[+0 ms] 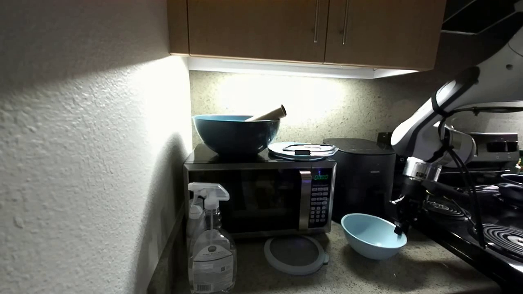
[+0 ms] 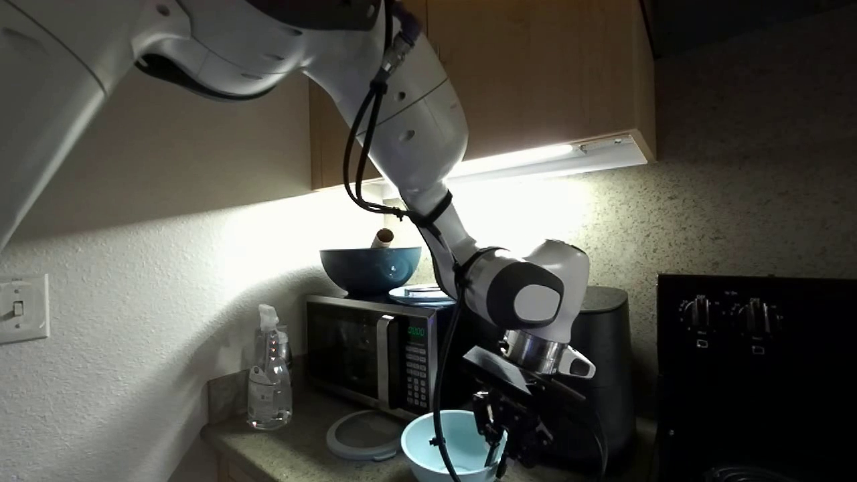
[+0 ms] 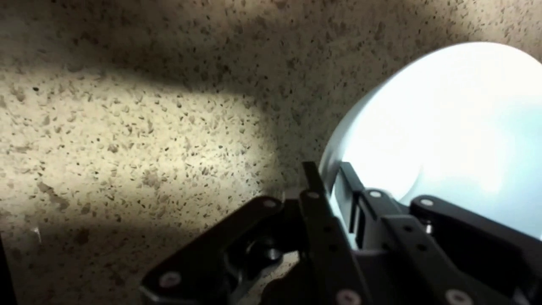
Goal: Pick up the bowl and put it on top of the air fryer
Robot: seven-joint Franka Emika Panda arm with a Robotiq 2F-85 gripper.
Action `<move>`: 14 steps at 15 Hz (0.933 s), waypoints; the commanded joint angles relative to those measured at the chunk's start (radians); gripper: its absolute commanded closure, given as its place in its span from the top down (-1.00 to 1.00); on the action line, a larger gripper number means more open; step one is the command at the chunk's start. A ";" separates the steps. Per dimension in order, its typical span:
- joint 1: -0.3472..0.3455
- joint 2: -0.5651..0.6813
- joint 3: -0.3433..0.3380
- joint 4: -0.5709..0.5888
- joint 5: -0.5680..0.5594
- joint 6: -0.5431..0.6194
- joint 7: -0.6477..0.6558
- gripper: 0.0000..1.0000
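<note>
**Claw [image 3: 329, 170] has the bowl [image 1: 372, 236] by the rim; the air fryer [image 1: 363, 183] awaits**

In the wrist view the jaws stand close together on either side of the bowl's wall, one inside, one outside, and appear to be pinching the rim. The bowl is forward of the microwave [image 1: 261, 196], out past its keypad end. It looks tilted, dipping toward the claw; whether its base touches the worktop [image 1: 335, 281] I cannot tell. The air fryer stands just beside the microwave at that same keypad end.

The step in hand is probably the grasp, or the very start of the lift. Next calls for a raise to well above the microwave's top, then a move back to beside its keypad end, levelling the bowl before lowering it. A pale flat stack [image 1: 287, 152] on the microwave reaches near the air fryer's top, so the approach should leave it room.
</note>
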 commanded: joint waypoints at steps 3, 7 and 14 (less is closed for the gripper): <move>-0.046 -0.054 0.012 -0.042 0.076 0.000 -0.084 -0.96; -0.029 -0.165 0.005 -0.135 0.072 0.033 -0.093 -0.96; 0.022 -0.435 -0.025 -0.326 0.118 0.074 -0.086 -0.96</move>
